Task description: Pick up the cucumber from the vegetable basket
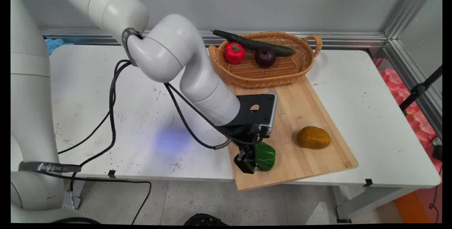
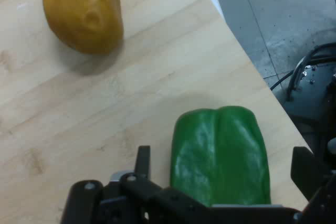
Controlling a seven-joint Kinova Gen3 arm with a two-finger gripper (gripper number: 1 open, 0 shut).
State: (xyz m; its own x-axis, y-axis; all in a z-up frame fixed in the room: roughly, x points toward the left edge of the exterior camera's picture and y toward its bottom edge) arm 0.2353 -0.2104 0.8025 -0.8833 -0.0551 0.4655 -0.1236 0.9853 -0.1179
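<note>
White tabletop is carrying a wooden cutting board [image 1: 310, 116], with a wicker basket [image 1: 282, 75] at its far end holding a red tomato [image 1: 234, 52], a dark plum [image 1: 265, 56] and a cucumber [image 1: 254, 42]. Near the board's front edge, the gripper [image 2: 223, 174] is standing spread wide around a green bell pepper [image 2: 220, 153], one finger on either side, not yet squeezing. A brown potato [image 1: 313, 137] is lying nearby.

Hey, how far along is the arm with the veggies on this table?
Tomato, plum and cucumber already lie in the basket. The open pincer straddles the green pepper on the board, not yet gripping. The yellow-brown potato sits on the board, untouched.
</note>
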